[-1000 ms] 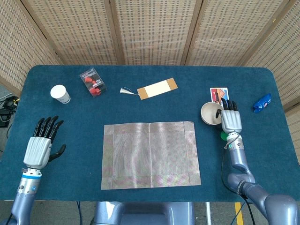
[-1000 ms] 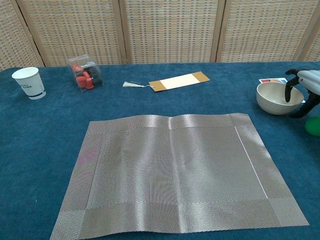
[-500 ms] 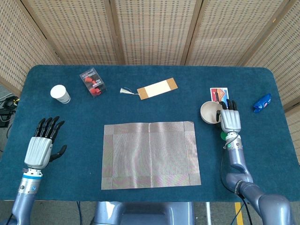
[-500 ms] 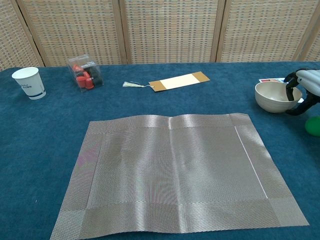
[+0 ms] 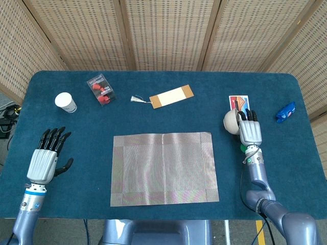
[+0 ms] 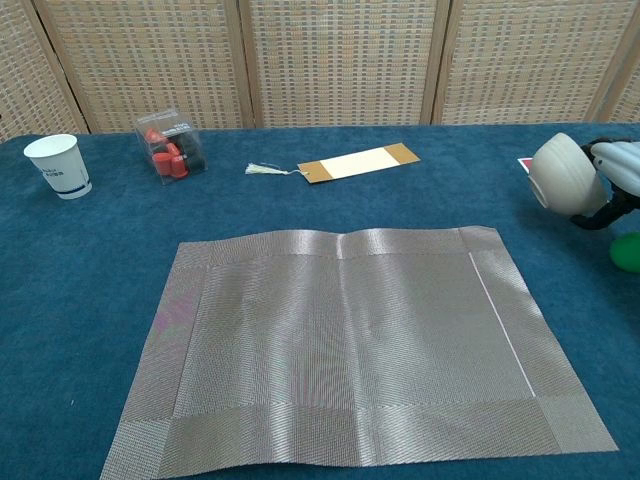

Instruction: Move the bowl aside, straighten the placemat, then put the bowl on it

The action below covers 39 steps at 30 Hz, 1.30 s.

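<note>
The cream bowl [image 5: 231, 121] [image 6: 562, 175] is lifted off the cloth and tipped on its side, its rounded bottom facing left. My right hand [image 5: 250, 128] [image 6: 618, 172] grips its rim from the right, fingers hooked inside. The grey woven placemat [image 5: 163, 168] [image 6: 350, 345] lies flat in the middle of the table, squared to the front edge, with nothing on it. My left hand [image 5: 47, 155] rests at the near left with fingers spread, holding nothing; the chest view does not show it.
On the blue tablecloth: a paper cup [image 5: 66, 102] [image 6: 58, 165] and a clear box of red pieces [image 5: 101, 89] [image 6: 171, 146] at far left, a tasselled bookmark [image 5: 168, 96] [image 6: 352, 163], a colourful card [image 5: 238, 102], a green object [image 6: 628, 251] under my right wrist, a blue item [image 5: 285, 112].
My right hand has raised the bowl off the table and tipped it from upright onto its side. The left hand and placemat have not moved.
</note>
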Available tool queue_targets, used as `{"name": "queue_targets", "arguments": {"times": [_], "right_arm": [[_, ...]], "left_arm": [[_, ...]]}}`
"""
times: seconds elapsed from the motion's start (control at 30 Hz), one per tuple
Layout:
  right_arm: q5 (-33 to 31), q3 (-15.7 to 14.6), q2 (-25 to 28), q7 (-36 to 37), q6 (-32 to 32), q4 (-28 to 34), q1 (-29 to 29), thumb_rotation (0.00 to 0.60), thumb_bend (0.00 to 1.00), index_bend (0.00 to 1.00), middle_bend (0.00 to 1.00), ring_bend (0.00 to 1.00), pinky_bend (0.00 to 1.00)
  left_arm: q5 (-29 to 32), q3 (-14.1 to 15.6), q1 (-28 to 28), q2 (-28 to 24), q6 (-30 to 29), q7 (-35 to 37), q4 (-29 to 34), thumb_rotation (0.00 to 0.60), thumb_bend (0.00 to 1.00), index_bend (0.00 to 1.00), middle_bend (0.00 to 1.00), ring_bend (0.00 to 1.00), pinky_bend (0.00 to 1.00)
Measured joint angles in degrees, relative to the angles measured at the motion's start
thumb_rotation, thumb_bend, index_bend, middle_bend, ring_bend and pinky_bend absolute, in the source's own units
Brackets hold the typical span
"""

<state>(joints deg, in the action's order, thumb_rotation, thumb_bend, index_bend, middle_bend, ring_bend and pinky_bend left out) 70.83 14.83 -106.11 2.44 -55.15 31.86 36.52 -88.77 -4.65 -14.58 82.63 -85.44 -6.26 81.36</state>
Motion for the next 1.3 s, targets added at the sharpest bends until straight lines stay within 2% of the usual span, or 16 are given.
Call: {"name": "queue_targets", "arguments": {"times": [0.2,0.5,0.93,1.13,1.3], "right_arm": [[1.60,-0.97,1.22,-0.77,-3.23,3.72,-1.03,0.600,0.48,0.73,0.24,0.05,0.10],[5.45,-3.87,4.12,-4.86,-9.70,14.58,-3.63,0.600,0.48,0.73,0.24,0.05,0.10],[11.64,-10.53,6.78,-16.15,-16.88,32.87,-8.22,0.600,0.47,0.74,0.25,0.05,0.10],[13.93,-13.41,6.14,-22.05,-18.33,38.48,-9.87,0.600,0.46,0.74,0.25,0.05,0.10],[14.70,-14.12,4.50,-25.61,-18.47,40.70,-10.35,0.600,0.46,0.74,0.25,0.05,0.11]], "left_arm": [[-0.02,0.03,0.01,-0.01,0.01,-0.14,0.02,0.600,0.31,0.12,0.00,0.00,0.00],[0.28,-0.02,0.01,0.16,0.27,0.17,-0.45,0.600,0.30,0.13,0.00,0.00,0.00],[1.50,-0.41,-0.12,0.22,1.26,1.74,-1.24,0.600,0.30,0.13,0.00,0.00,0.00],[1.93,-0.65,-0.14,-0.03,1.44,2.65,-1.51,0.600,0.30,0.13,0.00,0.00,0.00],[2.39,-0.77,-0.15,-0.22,1.79,2.87,-1.52,0.600,0.30,0.13,0.00,0.00,0.00]]}}
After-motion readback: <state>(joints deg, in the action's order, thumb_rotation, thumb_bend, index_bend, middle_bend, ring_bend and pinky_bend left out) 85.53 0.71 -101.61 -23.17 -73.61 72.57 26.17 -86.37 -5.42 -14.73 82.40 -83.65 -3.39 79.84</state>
